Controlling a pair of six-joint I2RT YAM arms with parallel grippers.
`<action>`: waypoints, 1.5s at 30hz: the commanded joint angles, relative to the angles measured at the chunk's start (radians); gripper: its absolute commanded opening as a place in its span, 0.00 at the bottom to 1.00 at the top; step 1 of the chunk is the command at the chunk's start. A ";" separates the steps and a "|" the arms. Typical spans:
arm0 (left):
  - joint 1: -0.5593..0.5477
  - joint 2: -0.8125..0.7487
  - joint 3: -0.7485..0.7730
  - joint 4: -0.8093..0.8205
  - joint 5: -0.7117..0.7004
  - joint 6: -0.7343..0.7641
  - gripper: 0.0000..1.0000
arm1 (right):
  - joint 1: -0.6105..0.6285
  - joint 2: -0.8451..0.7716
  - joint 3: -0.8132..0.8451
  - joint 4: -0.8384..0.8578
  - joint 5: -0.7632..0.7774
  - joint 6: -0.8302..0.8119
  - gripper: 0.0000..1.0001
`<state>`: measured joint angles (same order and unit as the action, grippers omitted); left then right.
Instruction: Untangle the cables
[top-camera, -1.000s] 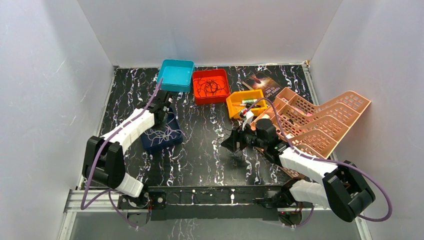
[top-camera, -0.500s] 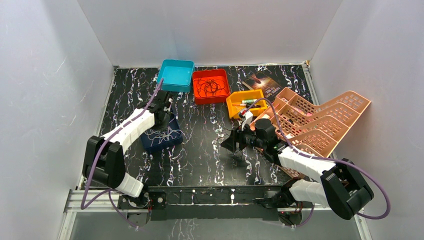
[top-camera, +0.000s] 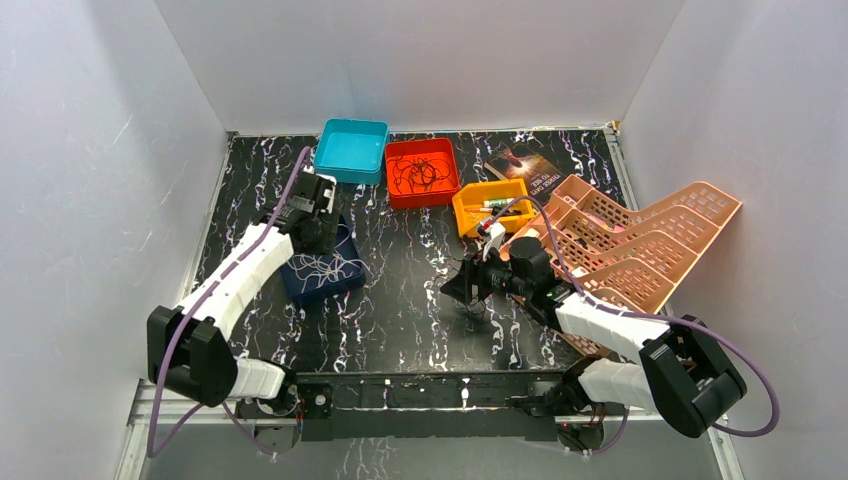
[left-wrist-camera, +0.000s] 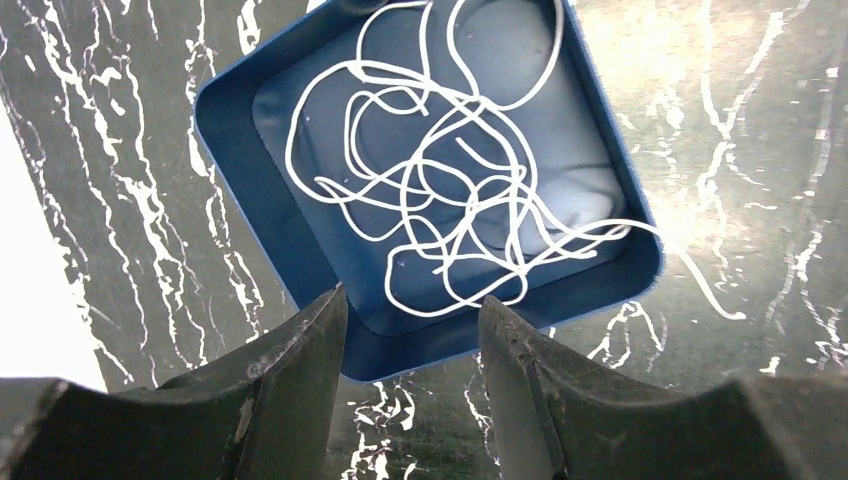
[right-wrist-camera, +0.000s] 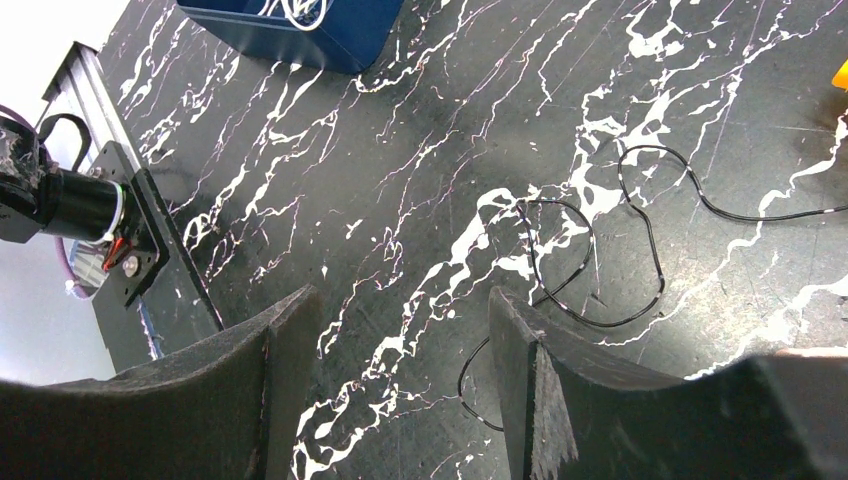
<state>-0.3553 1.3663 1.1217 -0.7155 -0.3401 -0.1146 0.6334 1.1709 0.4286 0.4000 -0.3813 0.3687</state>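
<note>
A tangle of white cable (left-wrist-camera: 447, 190) lies in a dark blue tray (left-wrist-camera: 235, 170), with one strand trailing over the rim onto the table. My left gripper (left-wrist-camera: 410, 312) hangs above the tray's far edge, open, with nothing between its fingers. In the top view that gripper (top-camera: 316, 212) is at the far side of the blue tray (top-camera: 300, 285). A thin black cable (right-wrist-camera: 592, 250) lies looped on the marbled table. My right gripper (right-wrist-camera: 400, 315) hovers open just beside it, touching nothing, near the table's middle (top-camera: 458, 287). More dark cables (top-camera: 418, 174) sit tangled in a red tray (top-camera: 392, 152).
A teal tray (top-camera: 352, 150) stands at the back beside the red one. An orange tray (top-camera: 470, 212) holds small items. A pink slotted rack (top-camera: 650, 245) fills the right side, with a booklet (top-camera: 525, 166) behind it. White walls enclose the table.
My left gripper's jaws have opened from shut, and the left arm has risen a little over the blue tray. The right arm has barely moved.
</note>
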 joint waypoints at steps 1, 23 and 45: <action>0.003 -0.057 0.032 -0.020 0.121 0.005 0.51 | 0.001 0.007 0.016 0.065 -0.019 0.008 0.70; -0.317 -0.003 -0.095 0.199 0.206 -0.122 0.56 | 0.001 -0.010 0.007 0.060 -0.011 0.014 0.71; -0.321 0.103 -0.089 0.212 0.011 -0.068 0.10 | 0.001 -0.038 0.004 0.034 0.000 0.008 0.70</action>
<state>-0.6724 1.4826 1.0225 -0.4934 -0.2695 -0.1993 0.6334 1.1610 0.4286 0.4103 -0.3847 0.3794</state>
